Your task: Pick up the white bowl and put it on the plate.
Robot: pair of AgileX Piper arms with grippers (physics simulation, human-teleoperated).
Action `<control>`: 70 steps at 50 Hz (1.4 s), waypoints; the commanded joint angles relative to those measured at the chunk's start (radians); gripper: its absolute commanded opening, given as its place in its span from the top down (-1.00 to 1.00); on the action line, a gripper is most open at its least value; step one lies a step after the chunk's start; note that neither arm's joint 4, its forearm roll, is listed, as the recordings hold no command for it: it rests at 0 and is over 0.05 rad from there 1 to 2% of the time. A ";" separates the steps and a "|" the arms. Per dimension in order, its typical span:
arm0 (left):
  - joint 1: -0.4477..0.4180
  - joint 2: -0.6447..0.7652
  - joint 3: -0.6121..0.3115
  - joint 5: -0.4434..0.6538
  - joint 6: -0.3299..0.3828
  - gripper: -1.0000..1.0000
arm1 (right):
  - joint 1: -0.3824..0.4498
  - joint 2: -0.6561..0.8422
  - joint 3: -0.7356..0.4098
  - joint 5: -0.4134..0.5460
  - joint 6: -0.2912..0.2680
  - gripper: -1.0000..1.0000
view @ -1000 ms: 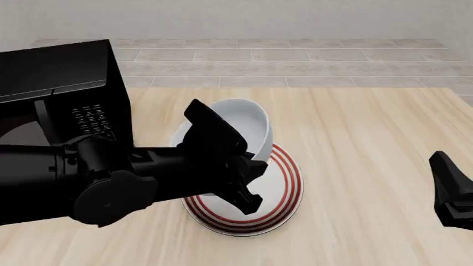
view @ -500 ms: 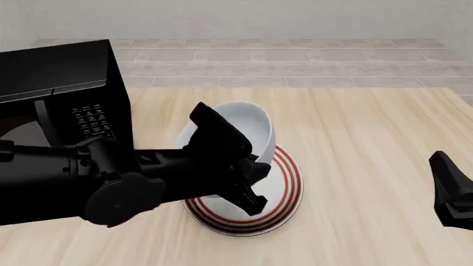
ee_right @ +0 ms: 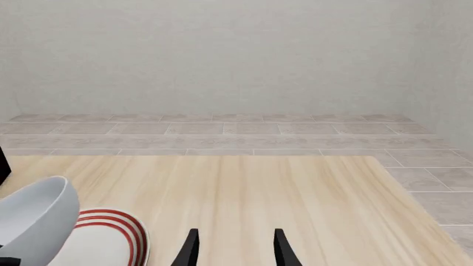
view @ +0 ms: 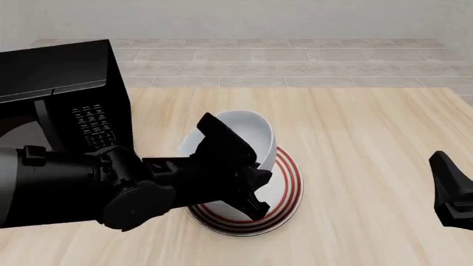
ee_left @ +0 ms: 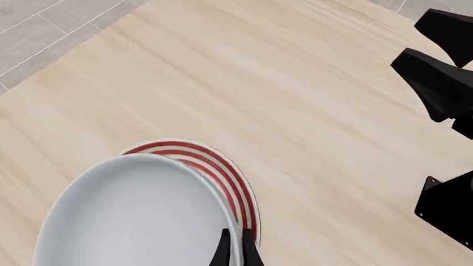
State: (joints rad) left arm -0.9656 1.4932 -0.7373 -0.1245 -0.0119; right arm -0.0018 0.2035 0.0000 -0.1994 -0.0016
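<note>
left wrist view: left gripper [ee_left: 235, 249] fingers pinch the white bowl [ee_left: 133, 216] rim above the plate [ee_left: 221, 172]; right gripper [ee_right: 232, 246] open.

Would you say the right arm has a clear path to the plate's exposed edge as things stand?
Probably yes: bare tabletop lies between the open right gripper and the plate; the left gripper and white bowl occupy its other side.

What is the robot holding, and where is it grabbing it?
The left gripper holds the white bowl by its rim, pinched between the fingers, tilted over the plate. The right gripper is open and holds nothing.
</note>
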 commanded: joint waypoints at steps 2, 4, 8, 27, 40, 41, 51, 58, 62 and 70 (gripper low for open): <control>0.008 -0.014 -0.031 0.046 0.005 1.00 | -0.001 -0.022 0.000 0.022 0.000 -1.00; 0.007 -0.009 -0.027 0.038 0.004 1.00 | -0.001 -0.022 0.000 0.022 0.000 -1.00; 0.007 -0.001 -0.029 0.035 0.004 1.00 | -0.001 -0.022 0.000 0.022 0.000 -1.00; 0.005 0.058 0.001 -0.038 0.005 1.00 | -0.001 -0.022 0.000 0.022 0.000 -1.00; 0.001 0.061 -0.012 -0.020 -0.002 1.00 | -0.001 -0.022 0.000 0.022 0.000 -1.00; 0.001 0.060 -0.012 -0.019 -0.002 1.00 | -0.001 -0.022 0.000 0.022 0.000 -1.00; 0.006 0.060 -0.023 -0.004 0.001 1.00 | -0.001 -0.021 0.000 0.021 0.000 -1.00; 0.014 0.074 -0.026 -0.015 0.015 1.00 | -0.001 -0.022 0.000 0.022 0.000 -1.00; 0.011 0.094 -0.008 -0.057 0.007 -1.00 | -0.001 -0.022 0.000 0.022 0.000 -1.00; 0.006 0.077 -0.014 -0.039 0.004 -1.00 | -0.001 -0.022 0.000 0.022 0.000 -1.00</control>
State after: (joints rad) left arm -0.9577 1.5836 -0.7526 -0.1684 -0.0063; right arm -0.0018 0.2036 0.0000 -0.1994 -0.0016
